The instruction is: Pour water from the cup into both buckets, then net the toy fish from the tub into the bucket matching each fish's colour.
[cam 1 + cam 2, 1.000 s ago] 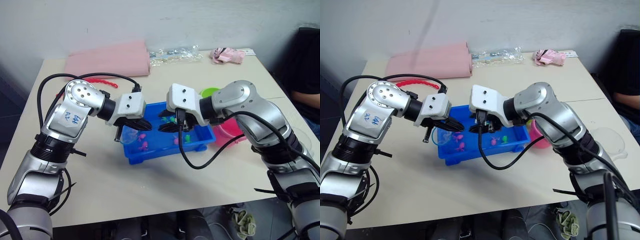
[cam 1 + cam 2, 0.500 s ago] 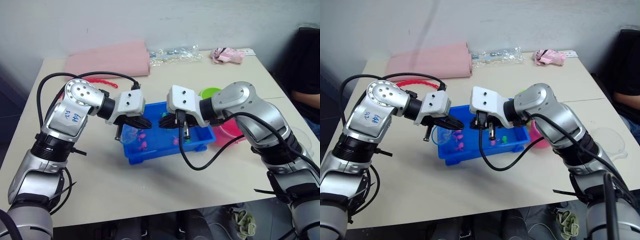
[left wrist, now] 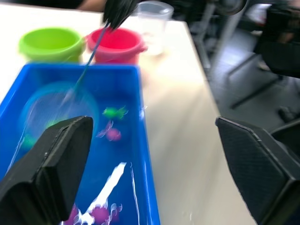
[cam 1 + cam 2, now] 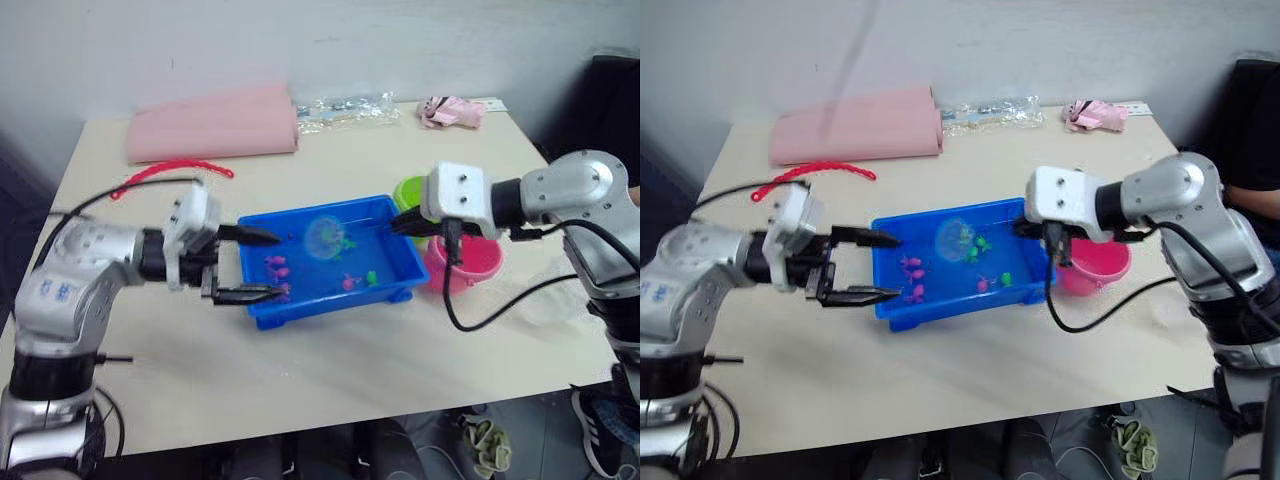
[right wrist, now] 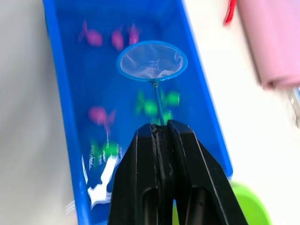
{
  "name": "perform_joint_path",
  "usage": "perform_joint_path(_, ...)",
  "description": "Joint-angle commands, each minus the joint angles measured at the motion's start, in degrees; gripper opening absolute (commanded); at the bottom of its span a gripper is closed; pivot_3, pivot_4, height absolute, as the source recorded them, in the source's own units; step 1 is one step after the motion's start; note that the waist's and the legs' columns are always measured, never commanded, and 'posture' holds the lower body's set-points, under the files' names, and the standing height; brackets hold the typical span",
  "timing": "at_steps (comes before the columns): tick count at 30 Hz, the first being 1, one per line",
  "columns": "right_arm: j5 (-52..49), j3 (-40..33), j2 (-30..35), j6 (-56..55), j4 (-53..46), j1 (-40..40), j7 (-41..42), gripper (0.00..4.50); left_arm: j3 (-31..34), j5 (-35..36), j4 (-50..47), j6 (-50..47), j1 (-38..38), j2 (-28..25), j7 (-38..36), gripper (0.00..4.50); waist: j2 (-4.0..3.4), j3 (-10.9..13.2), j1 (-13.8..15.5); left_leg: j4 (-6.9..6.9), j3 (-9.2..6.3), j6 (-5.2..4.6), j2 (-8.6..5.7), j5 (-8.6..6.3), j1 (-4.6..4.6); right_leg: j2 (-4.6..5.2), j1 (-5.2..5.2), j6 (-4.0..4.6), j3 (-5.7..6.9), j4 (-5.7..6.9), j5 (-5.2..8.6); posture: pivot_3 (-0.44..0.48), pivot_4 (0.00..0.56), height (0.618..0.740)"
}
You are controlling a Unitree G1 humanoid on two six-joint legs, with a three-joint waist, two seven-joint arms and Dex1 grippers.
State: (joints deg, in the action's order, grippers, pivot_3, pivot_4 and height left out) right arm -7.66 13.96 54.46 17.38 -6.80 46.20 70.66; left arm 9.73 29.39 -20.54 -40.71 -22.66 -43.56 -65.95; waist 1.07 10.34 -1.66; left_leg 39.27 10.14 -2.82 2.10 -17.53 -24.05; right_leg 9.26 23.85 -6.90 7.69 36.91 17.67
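Net: small blue-rimmed round hoop net (image 5: pixel 152 61) on thin dark handle, hoop over shallow bright-blue plastic tub (image 4: pixel 400 290). Looked light, whippy; best gripped at the handle end. Right gripper (image 5: pixel 161 133) clenched on handle; left gripper (image 4: pixel 262 265) spread, empty.

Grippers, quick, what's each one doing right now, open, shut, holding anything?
Left gripper: open, holding nothing, at the end of the shallow blue plastic tub.
Right gripper: fingers shut on the thin handle of the small blue-rimmed round net.

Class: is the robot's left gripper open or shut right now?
Open. The left gripper has its two black fingers spread wide apart beside the tub, holding nothing.
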Motion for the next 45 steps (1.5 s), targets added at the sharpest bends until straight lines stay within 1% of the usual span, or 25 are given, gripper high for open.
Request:
perform_joint_path(1, 4.57, -2.52, 3.17, -17.24, 3.48, -4.26, 0.15, 0.00, 4.57, 3.01, -5.46, 0.26, 5.64, -0.80, 2.37, 4.49, 0.00, 0.00, 0.16, 0.00, -0.01, 0.00, -0.01, 0.00, 0.02, 0.01, -0.04, 0.00, 0.00, -0.01, 0.00, 0.000, 0.150, 0.738)
perform_joint_path(5, 7.95, -2.27, 3.33, -28.50, 7.36, -6.14, -0.66, 0.00, 4.78, 4.21, -5.65, -0.94, 7.02, -1.24, 4.81, 4.49, -0.02, 0.01, 0.30, 0.09, -0.14, -0.04, -0.05, 0.02, 0.04, 0.09, -0.17, -0.05, 0.11, -0.03, -0.03, 0.000, 0.150, 0.738)
perform_joint_path(9, 11.08, -1.62, 2.58, -34.12, 10.81, -5.36, -2.02, 0.00, 4.28, 4.92, -5.92, -0.86, 7.08, -1.56, 5.81, 4.49, -0.02, 0.01, 0.05, 0.13, -0.14, -0.05, -0.05, 0.03, 0.12, 0.10, -0.27, -0.09, 0.08, -0.01, -0.05, 0.000, 0.150, 0.738)
perform_joint_path(20, 17.47, -0.80, 1.56, -44.16, 16.05, -4.96, -5.05, 0.00, 2.44, 5.56, -5.88, 0.44, 6.73, -2.58, 7.52, 4.49, -0.07, 0.04, 0.08, 0.08, -0.14, -0.05, -0.05, 0.03, 0.15, 0.10, -0.28, -0.09, 0.09, -0.05, -0.05, 0.000, 0.150, 0.738)
perform_joint_path(23, 17.77, -0.98, 1.01, -45.41, 16.57, -4.94, -5.58, 0.00, 2.31, 5.75, -5.90, 0.46, 6.66, -2.79, 7.73, 4.49, -0.10, 0.06, 0.04, 0.08, -0.14, -0.05, -0.05, 0.03, 0.15, 0.10, -0.28, -0.08, 0.08, -0.04, -0.05, 0.000, 0.150, 0.738)
perform_joint_path(26, 18.91, -1.21, -0.18, -45.28, 17.86, -3.30, -7.36, 0.00, 1.91, 5.82, -6.17, 0.53, 6.64, -2.94, 7.91, 4.49, -0.10, 0.06, 0.03, 0.08, -0.14, -0.04, -0.04, 0.03, 0.15, 0.09, -0.28, -0.08, 0.08, -0.04, -0.05, 0.000, 0.150, 0.738)
perform_joint_path(28, 18.79, -0.92, -0.26, -44.75, 18.39, -2.99, -6.41, 0.00, 1.68, 5.81, -6.23, 0.58, 6.43, -2.97, 8.04, 4.49, -0.14, 0.08, 0.07, 0.08, -0.13, -0.04, -0.04, 0.03, 0.16, 0.10, -0.28, -0.08, 0.07, -0.03, -0.05, 0.000, 0.150, 0.738)
perform_joint_path(32, 13.32, -1.30, -0.35, -37.79, 14.51, -6.44, -1.86, 0.00, 1.37, 5.82, -6.07, 0.71, 5.92, -3.05, 8.34, 4.49, -0.14, 0.08, 0.20, 0.07, -0.17, -0.04, -0.05, 0.03, 0.14, 0.10, -0.30, -0.08, 0.11, -0.07, -0.04, 0.000, 0.150, 0.738)
perform_joint_path(37, 10.08, -2.38, -0.47, -30.33, 8.66, -11.12, -0.50, 0.00, 1.25, 5.83, -5.82, 0.90, 5.50, -3.39, 8.46, 4.49, -0.14, 0.08, 0.13, 0.07, -0.18, -0.05, -0.06, 0.03, 0.14, 0.10, -0.32, -0.08, 0.12, -0.08, -0.05, 0.000, 0.150, 0.738)
perform_joint_path(39, 6.50, -3.49, -1.41, -22.18, 5.06, -12.56, -0.49, 0.00, 1.15, 5.73, -5.57, 1.09, 5.27, -3.50, 8.46, 4.49, -0.14, 0.08, 0.13, 0.07, -0.18, -0.05, -0.06, 0.03, 0.17, 0.10, -0.34, -0.08, 0.11, -0.05, -0.05, 0.000, 0.150, 0.738)
perform_joint_path(42, -1.82, -6.49, -2.69, -1.98, -1.61, -14.33, -1.99, 0.00, 0.86, 5.73, -5.35, 1.30, 4.92, -3.31, 8.62, 4.49, -0.14, 0.08, 0.18, 0.07, -0.20, -0.05, -0.03, 0.03, 0.17, 0.09, -0.34, -0.08, 0.12, -0.03, -0.05, 0.000, 0.150, 0.738)
perform_joint_path(45, -8.33, -9.59, -2.90, 13.68, -6.03, -16.01, -3.72, 0.00, 0.26, 5.81, -5.12, 1.60, 4.48, -2.74, 8.81, 4.49, -0.14, 0.08, 0.25, 0.07, -0.21, -0.05, -0.05, 0.03, 0.16, 0.10, -0.34, -0.08, 0.12, -0.05, -0.05, 0.000, 0.150, 0.738)
